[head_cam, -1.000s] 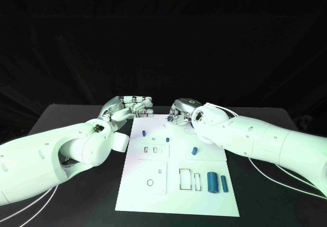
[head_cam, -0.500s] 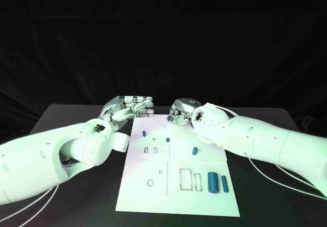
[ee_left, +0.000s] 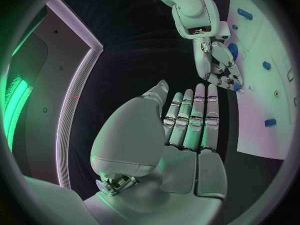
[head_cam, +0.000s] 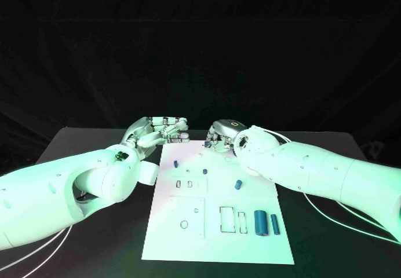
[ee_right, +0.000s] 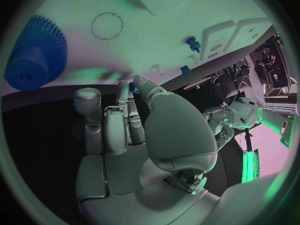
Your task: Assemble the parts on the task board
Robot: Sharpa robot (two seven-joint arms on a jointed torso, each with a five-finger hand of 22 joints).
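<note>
Up close, a toothed blue gear lies on the white task board; right hand pinches a small blue part, left hand released

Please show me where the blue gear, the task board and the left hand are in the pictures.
blue gear (ee_right: 34,55), right wrist view, on its toothed body.
task board (head_cam: 251,246), head view, on its bare near part.
left hand (ee_left: 190,120), left wrist view, on its fingers.

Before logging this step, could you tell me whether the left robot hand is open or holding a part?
Open: the left robot hand shows flat, straight fingers and a bare palm in its wrist view.
</note>
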